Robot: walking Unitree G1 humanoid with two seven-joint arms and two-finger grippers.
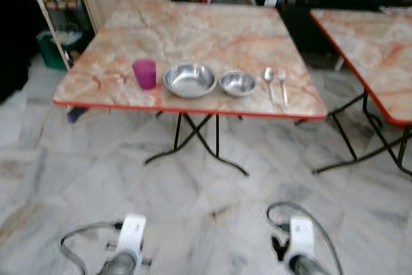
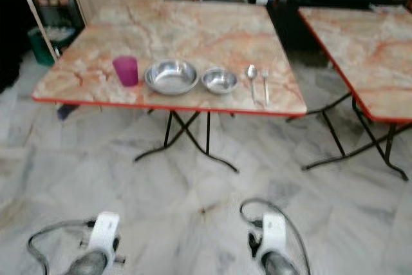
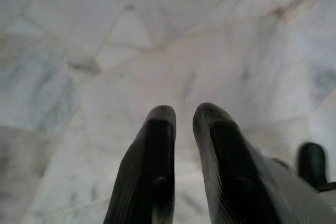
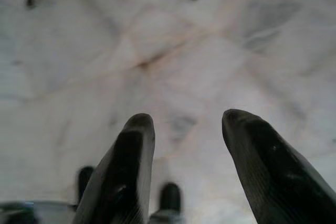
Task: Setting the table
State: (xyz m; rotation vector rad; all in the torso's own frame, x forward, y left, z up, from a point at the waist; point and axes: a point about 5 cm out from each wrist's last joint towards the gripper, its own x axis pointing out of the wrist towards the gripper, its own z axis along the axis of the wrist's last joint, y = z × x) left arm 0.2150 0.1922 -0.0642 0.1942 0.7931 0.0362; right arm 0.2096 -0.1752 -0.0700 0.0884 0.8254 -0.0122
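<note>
Cup (image 1: 145,73), two bowls (image 1: 189,79) and cutlery (image 1: 275,84) are lying in a row at the table (image 1: 193,30) edge, seemingly one setting, while the left gripper (image 3: 182,116), nearly closed, and the spread right gripper (image 4: 188,124) are hanging empty over the floor.

Head cameras stood back from the worktop; wrist cameras faced the floor.

The left eye and right eye views looked forward and down from the robot's head, some way off, and shared nearly the same scene: the marble-patterned worktop (image 1: 193,37) with a second table (image 1: 380,49) on the right, and both forearms low in frame. The right eye view showed it all shifted slightly leftward. Each wrist camera looked along its own black fingers (image 3: 152,166) (image 4: 126,171) straight down at the pale marble floor (image 3: 105,51), which the head views also took in.
</note>
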